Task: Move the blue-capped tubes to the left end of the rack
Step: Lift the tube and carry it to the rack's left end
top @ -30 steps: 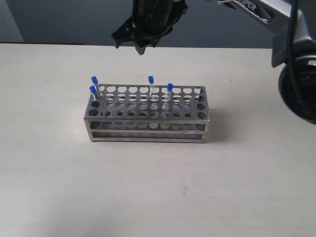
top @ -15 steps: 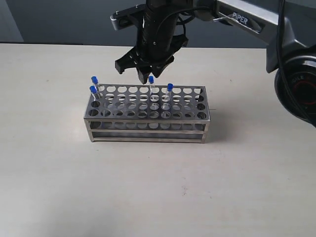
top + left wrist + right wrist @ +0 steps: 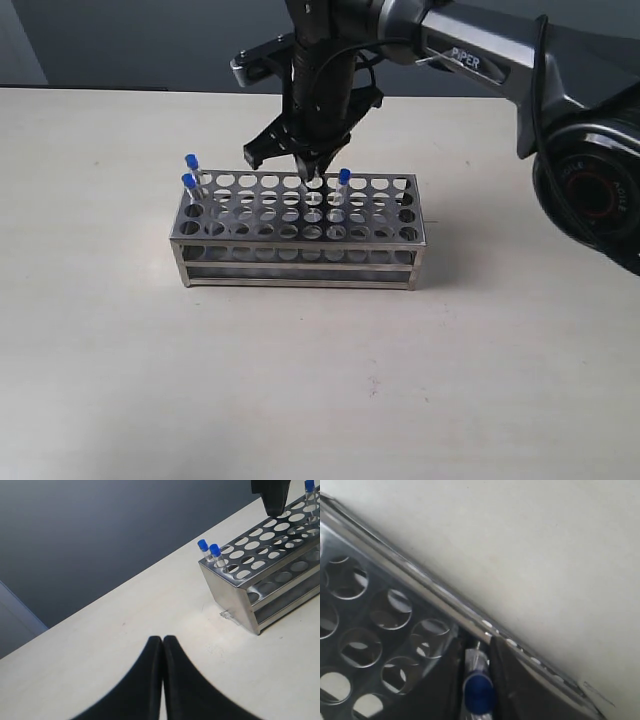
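Open tabletop [image 3: 300, 380] around the rack [image 3: 300, 262]; right arm [image 3: 470, 60] above its middle.

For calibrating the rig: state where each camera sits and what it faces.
Exterior: above the table, facing the rack; the right gripper hangs over it.
Left wrist: low beside the rack's left end, looking past the shut left gripper at two blue-capped tubes.
Right wrist: close over the rack top, fingers flanking one blue-capped tube.
Shared: exterior and left wrist both show those two end tubes.
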`<state>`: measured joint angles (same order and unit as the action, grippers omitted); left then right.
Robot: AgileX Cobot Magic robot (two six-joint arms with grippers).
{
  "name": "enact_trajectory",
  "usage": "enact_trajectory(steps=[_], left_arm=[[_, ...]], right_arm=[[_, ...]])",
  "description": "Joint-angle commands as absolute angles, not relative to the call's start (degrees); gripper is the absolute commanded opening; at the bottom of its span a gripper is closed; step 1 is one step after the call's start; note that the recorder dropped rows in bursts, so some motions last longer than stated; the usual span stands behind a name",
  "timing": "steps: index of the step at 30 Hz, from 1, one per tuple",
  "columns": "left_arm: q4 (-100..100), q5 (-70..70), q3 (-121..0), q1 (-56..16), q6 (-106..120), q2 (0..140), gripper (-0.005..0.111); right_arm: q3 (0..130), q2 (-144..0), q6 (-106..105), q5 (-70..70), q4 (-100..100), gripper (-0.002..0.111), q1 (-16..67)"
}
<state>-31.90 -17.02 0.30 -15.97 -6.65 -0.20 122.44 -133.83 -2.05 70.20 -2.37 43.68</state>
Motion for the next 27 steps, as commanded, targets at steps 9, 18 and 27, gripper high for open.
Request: enact_trajectory(steps=[9, 18, 27], left_arm=[[-31.7, -16.7, 0.0, -16.2, -6.9, 0.0, 0.001], [-31.7, -16.7, 0.0, -16.2, -6.9, 0.0, 0.001], [-31.7, -16.7, 0.0, -16.2, -6.9, 0.0, 0.001]], right_arm=[[122.6, -124.5, -2.8, 70.0, -2.8, 0.000, 45.5], [122.6, -122.6, -6.7, 70.0, 2.3, 0.000, 50.5], [122.6, -123.0, -10.7, 67.3, 2.0, 0.000, 56.1]])
